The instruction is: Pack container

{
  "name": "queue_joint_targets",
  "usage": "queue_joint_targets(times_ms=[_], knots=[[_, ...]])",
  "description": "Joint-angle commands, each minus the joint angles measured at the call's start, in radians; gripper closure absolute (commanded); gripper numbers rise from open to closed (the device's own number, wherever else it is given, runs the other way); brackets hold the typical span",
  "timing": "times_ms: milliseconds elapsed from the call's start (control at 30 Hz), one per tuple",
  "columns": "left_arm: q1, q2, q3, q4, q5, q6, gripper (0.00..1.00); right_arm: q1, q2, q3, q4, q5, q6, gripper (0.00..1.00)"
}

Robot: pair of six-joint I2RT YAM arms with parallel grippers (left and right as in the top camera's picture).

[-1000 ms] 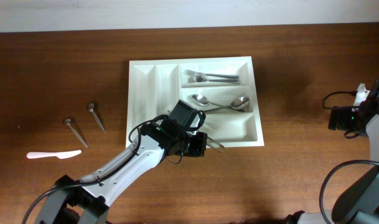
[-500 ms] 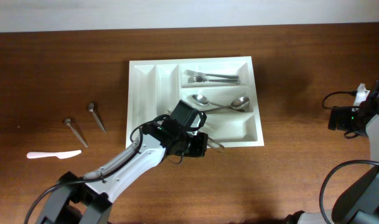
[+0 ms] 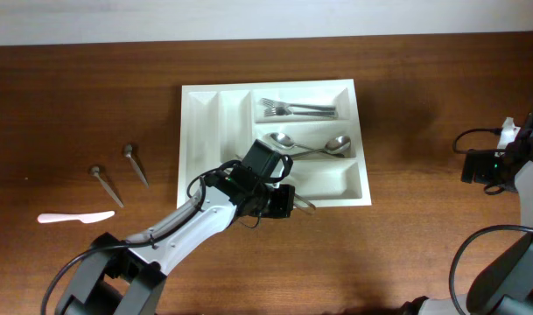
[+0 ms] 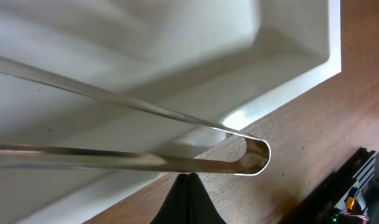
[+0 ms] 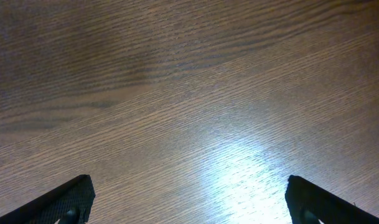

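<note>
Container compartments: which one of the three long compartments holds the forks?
In the container, the top long compartment, along its far edge, holds the forks. The middle one holds two spoons instead.

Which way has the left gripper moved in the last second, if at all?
No. The left gripper stays at the container's near edge.

Tray: white rectangular plastic cutlery tray (image 3: 205, 131), mid-tabletop (image 3: 406, 227).
Inside: metal forks (image 3: 297, 109) in the far long compartment; metal spoons (image 3: 310, 145) in the middle one.
Near rim: bent metal tongs (image 4: 83, 158) in the left pincer (image 3: 288, 203).
Left of tray: two dark-handled utensils (image 3: 136, 164) (image 3: 104, 185); white plastic knife (image 3: 73, 217) before them.
</note>
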Motion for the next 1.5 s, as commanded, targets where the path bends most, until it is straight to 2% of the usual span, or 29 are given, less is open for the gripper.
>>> queue_joint_targets(times_ms=[0,500,1067,1333,1400,1467], knots=[[-0.003,0.005,0.002,0.005,0.015,-0.01,0.98,0.0,-0.002,-0.003,0.002,0.009,0.012,0.01],[-0.003,0.009,0.002,0.017,0.011,-0.014,0.98,0.0,-0.002,-0.003,0.002,0.009,0.012,0.01],[-0.002,0.08,0.003,0.173,0.023,-0.061,0.98,0.0,-0.002,-0.003,0.002,0.009,0.012,0.01],[-0.002,0.08,0.094,0.13,0.023,-0.049,0.98,0.0,-0.002,-0.003,0.002,0.009,0.012,0.01],[-0.002,0.08,0.149,0.086,0.021,-0.014,0.93,0.0,-0.002,-0.003,0.002,0.009,0.012,0.01],[0.001,0.08,0.222,0.02,0.005,0.021,0.79,0.0,-0.002,-0.003,0.002,0.009,0.012,0.01]])
